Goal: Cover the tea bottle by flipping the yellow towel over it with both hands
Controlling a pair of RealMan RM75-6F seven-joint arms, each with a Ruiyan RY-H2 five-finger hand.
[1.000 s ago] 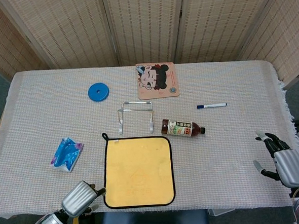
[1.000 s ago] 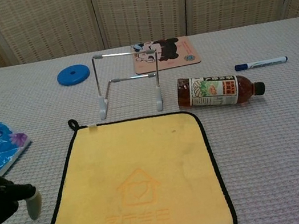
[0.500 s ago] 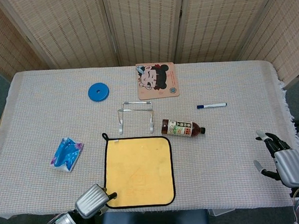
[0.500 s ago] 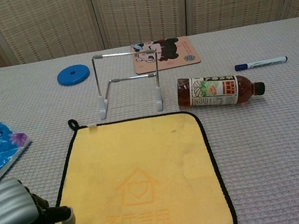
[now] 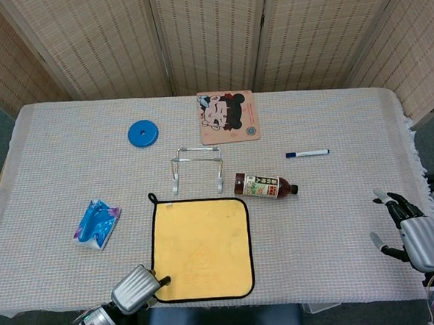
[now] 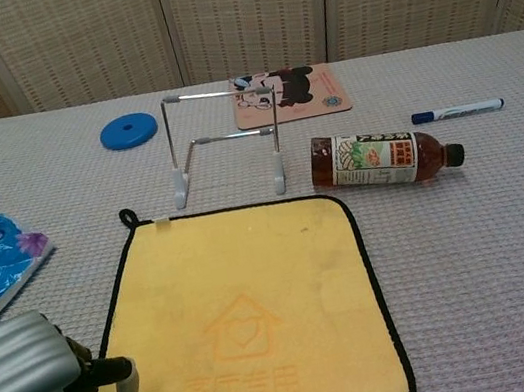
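The yellow towel with a black border lies flat at the table's near edge; the chest view shows its house print. The tea bottle lies on its side just past the towel's far right corner, cap to the right, also in the chest view. My left hand is at the towel's near left corner, a fingertip touching the black edge; it holds nothing. My right hand hovers open at the table's right edge, well away from towel and bottle.
A wire rack stands behind the towel. A blue tissue pack lies to the left. Further back are a blue disc, a cartoon mat and a blue marker.
My left hand has moved right and inward to the towel's near left corner. The right hand has barely shifted. Towel and bottle have not moved.
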